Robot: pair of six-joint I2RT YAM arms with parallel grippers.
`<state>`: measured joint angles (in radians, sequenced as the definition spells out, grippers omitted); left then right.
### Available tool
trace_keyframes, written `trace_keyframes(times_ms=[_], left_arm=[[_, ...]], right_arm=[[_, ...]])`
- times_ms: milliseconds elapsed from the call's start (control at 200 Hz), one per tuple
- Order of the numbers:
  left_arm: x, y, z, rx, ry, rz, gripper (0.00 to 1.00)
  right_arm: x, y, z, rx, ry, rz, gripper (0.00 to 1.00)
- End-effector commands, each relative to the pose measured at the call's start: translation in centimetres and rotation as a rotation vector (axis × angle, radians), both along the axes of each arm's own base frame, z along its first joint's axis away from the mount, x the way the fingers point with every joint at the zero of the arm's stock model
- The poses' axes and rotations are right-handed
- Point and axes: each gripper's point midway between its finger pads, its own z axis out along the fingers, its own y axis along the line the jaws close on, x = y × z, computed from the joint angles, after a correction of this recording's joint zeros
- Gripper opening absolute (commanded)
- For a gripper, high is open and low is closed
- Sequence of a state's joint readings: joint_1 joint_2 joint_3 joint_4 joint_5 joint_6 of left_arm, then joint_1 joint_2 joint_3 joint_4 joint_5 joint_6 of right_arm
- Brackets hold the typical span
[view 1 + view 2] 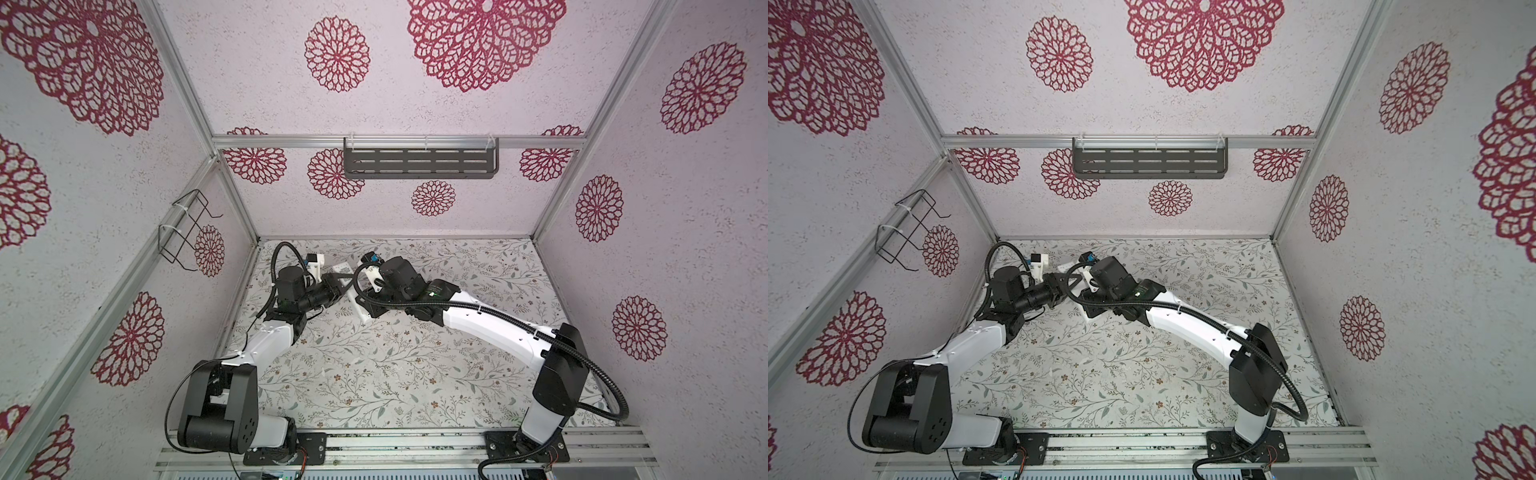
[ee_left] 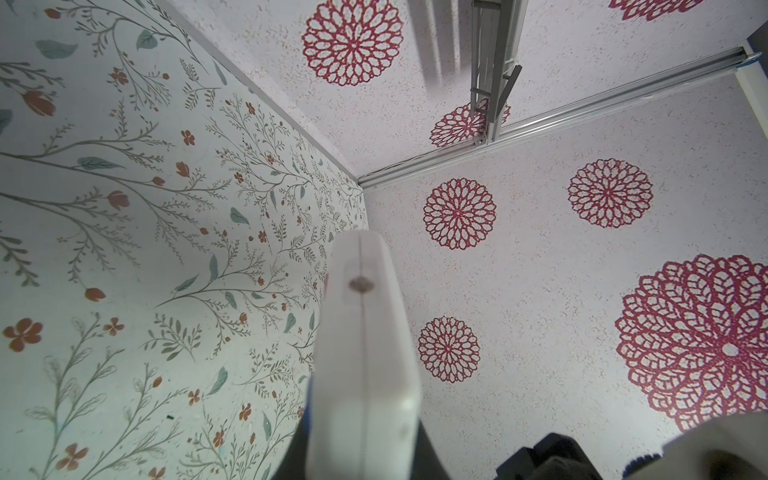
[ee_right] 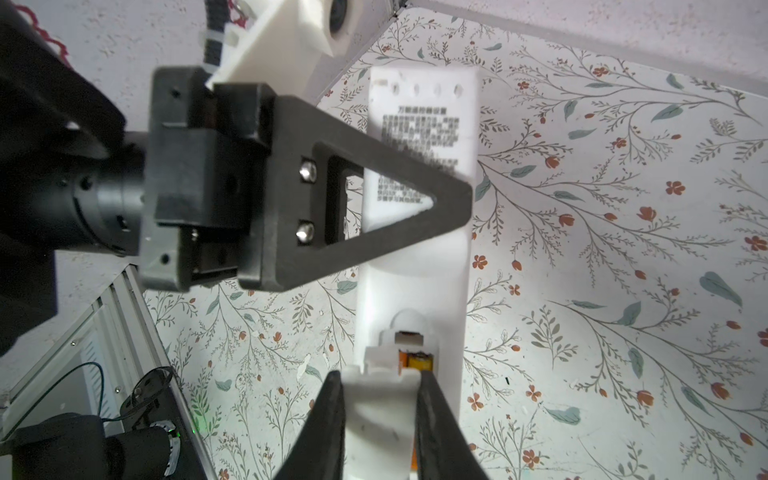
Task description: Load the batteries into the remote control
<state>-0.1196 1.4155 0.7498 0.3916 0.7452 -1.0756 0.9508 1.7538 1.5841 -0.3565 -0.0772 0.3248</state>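
Visibly, an orange battery sits inside plastic remote control (image 3: 415, 270).

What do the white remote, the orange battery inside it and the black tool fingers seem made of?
Remote control: white plastic, matte, with moulded holes and printed text.
Battery: probably metal under a glossy orange wrap; it glints.
Right tool fingers, gripping the white cover: matte black, likely plastic; no shine.

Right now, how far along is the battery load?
Done: an orange battery sits in the compartment of the remote control; a second one can't be confirmed. In hand: the left gripper clamps the remote, and the right gripper holds the white battery cover partly over the bay. Left: slide the cover shut.
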Motion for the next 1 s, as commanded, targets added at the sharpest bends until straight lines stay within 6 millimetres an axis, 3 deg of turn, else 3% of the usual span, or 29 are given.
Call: trace_keyframes(times_ms=[0, 996], left_arm=[[-0.13, -0.07, 0.83, -0.016, -0.035, -0.003, 0.00], [-0.60, -0.14, 1.79, -0.021, -0.069, -0.018, 0.00]], right_arm=[[-0.19, 0.10, 0.97, -0.017, -0.030, 0.010, 0.15], [-0.17, -0.22, 0.80, -0.039, -0.037, -0.021, 0.13]])
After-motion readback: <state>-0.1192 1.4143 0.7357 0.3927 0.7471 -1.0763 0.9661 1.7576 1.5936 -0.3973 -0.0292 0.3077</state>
